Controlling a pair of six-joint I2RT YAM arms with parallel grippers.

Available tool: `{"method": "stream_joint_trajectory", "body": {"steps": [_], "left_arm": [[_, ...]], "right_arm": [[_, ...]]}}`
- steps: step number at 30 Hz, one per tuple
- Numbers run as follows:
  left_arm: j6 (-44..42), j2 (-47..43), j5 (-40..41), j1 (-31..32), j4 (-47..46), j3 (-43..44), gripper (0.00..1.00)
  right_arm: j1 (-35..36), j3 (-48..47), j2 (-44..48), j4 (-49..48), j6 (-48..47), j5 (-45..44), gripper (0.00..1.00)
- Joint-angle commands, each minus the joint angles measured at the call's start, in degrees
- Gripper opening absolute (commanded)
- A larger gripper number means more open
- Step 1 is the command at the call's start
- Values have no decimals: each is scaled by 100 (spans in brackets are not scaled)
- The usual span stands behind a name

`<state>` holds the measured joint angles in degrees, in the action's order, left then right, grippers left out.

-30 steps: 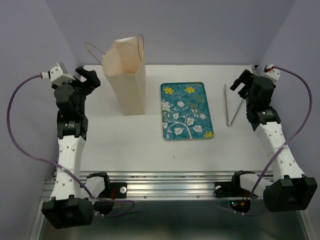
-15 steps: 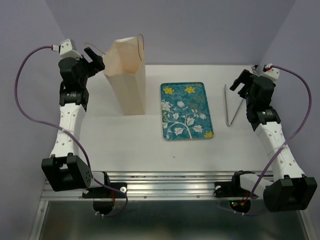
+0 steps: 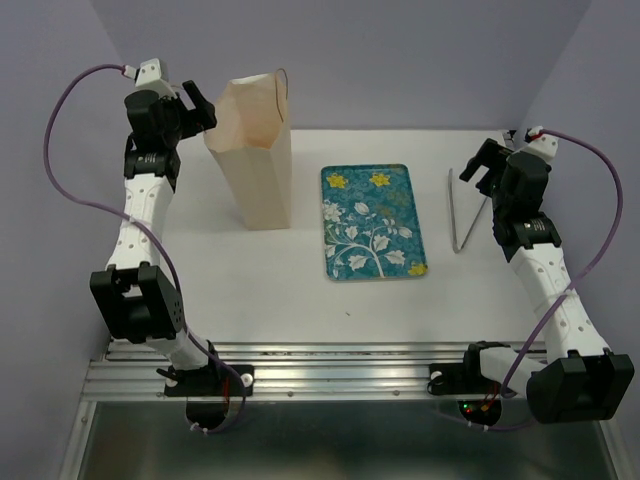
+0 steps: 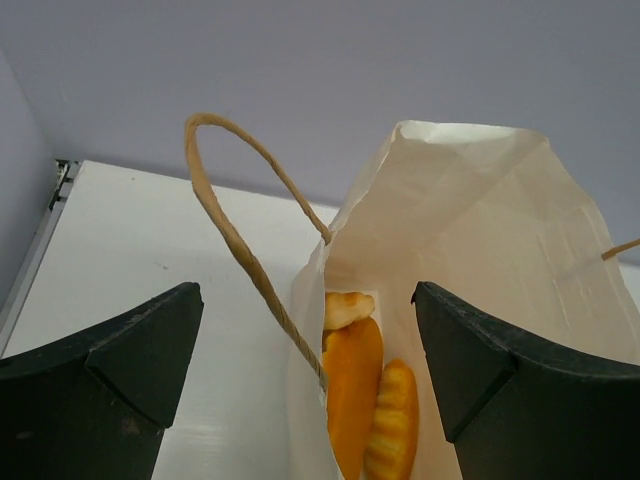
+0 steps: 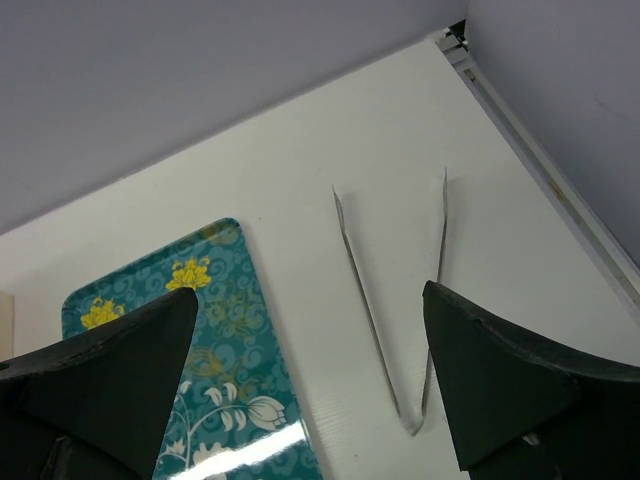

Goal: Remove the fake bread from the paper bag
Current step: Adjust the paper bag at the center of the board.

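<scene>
Boxed in on three sides by plain lavender walls [image 3: 400, 50]. Floored by a matte white table [image 3: 280, 290], evenly lit, with only soft shadows. Edged along the near side by a ribbed aluminium rail [image 3: 340, 365], glinting faintly.

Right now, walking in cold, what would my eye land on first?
The tall paper bag stands at the back left, glossy orange bread inside, the left gripper open beside its top. Next comes the teal flowered tray in the middle, with metal tongs lying to its right.
</scene>
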<state>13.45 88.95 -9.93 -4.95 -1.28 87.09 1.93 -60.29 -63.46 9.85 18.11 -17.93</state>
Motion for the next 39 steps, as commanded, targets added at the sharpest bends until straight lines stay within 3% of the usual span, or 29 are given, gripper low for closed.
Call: {"method": "stream_joint_trajectory", "body": {"steps": [1,8,10,12,14,17,18,23,31,35,39], "left_arm": [[-343,210,-447,12,66,379,99],[-519,553,-500,12,119,581,97],[-624,685,-684,12,258,721,81],[-738,764,-921,12,277,835,57],[-993,870,-1115,12,268,897,45],[-1195,1054,-1309,20,408,1073,17],[-1239,1107,-1309,12,470,1152,0],[-1669,1283,-1178,12,690,1705,0],[-3407,1151,-1440,143,497,2339,0],[-4165,1020,-1608,459,506,2067,0],[-5270,712,-1643,1345,471,1190,0]], "right_arm": [[-18,-88,53,-255,-159,71,100],[-18,-79,-61,-255,-202,123,100],[-18,-79,-79,-255,-211,150,100],[-18,-88,-105,-255,-255,220,100],[-18,-97,-122,-246,-255,229,100],[-18,-105,-140,-255,-290,229,100],[-18,-114,-158,-246,-360,264,100],[-18,-167,-333,-238,-483,326,100],[-18,-106,-430,-238,-563,203,100],[-18,-88,-465,-238,-493,-157,100],[-18,-9,-571,-238,-449,-439,100]]}}
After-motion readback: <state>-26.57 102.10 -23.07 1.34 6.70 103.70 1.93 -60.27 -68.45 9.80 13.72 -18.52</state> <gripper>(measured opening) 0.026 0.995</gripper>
